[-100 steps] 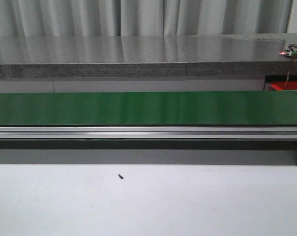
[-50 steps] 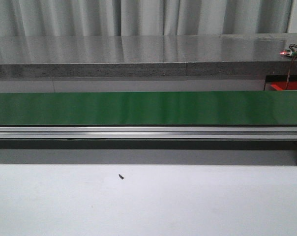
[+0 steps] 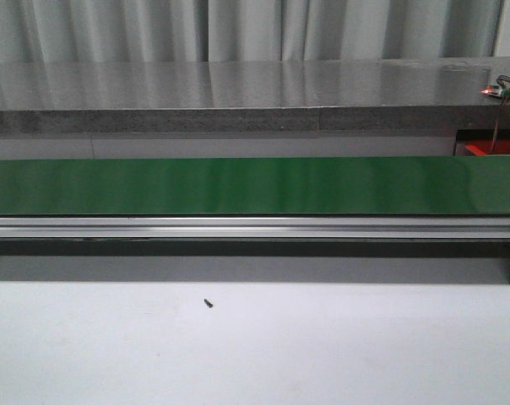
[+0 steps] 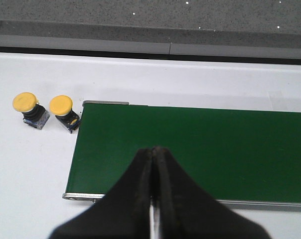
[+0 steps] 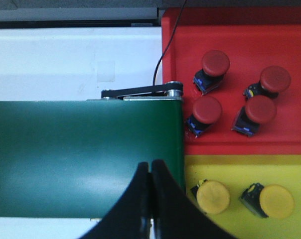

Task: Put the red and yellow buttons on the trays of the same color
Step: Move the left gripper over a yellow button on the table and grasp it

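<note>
**Six buttons in trays, two loose on the bench**

Front view: a green conveyor belt spans the white bench, where a small dark screw lies. No readable writing shows.

Left wrist view: the left end effector is pressed together, empty, above the belt's end. Two yellow buttons stand on the bench beyond it, off the belt's corner.

Right wrist view: the right end effector is pressed together over the belt. Beside it, a red tray holds four red buttons; a yellow tray holds two more yellow buttons.

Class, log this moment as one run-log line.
left gripper: shut, empty | right gripper: shut, empty | conveyor belt: bare | yellow buttons beside belt: two
</note>
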### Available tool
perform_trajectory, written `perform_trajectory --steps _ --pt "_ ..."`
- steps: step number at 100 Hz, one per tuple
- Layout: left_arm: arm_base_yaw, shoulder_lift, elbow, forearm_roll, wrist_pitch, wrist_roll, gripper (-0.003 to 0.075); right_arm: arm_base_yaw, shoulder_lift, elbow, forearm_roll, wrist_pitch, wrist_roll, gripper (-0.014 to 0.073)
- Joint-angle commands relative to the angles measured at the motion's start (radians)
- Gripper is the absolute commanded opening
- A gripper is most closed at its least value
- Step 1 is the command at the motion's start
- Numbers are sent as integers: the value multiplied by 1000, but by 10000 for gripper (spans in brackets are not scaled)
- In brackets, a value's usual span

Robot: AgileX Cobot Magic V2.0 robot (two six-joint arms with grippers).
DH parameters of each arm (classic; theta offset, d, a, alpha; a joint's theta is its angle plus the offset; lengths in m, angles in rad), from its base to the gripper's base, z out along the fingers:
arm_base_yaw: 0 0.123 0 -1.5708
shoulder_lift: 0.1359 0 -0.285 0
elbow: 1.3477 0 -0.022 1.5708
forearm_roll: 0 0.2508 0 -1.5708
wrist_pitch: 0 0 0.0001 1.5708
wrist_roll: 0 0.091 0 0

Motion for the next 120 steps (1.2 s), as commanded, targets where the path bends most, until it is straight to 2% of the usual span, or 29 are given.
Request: perform_trajectory --steps 1,29,60,79,91,96,113,120 --pt "-7 -23 -27 -24 -61 -2 -20 -1 -105 51 7 -74 -5 -106" --pt "-7 -23 -27 -24 -61 -2 -20 -1 -298 236 27 -90 -56 -106" --pt "-5 -20 -27 -14 -61 -2 -19 -1 -392 283 64 -58 -56 -106" --pt "88 -6 -27 -11 -76 -2 -3 -1 -392 283 64 -12 -56 -106" --pt "153 30 -27 -11 -76 -2 122 -1 -392 283 64 -12 -56 -106" --pt "170 51 -27 -18 -76 -2 207 -1 -392 283 64 -12 -56 -106" --pt "179 137 -27 -8 -117 -2 591 -1 -392 283 64 -12 -56 -106" --pt "179 183 -38 21 -124 -10 677 -1 -392 283 64 -12 -56 -106"
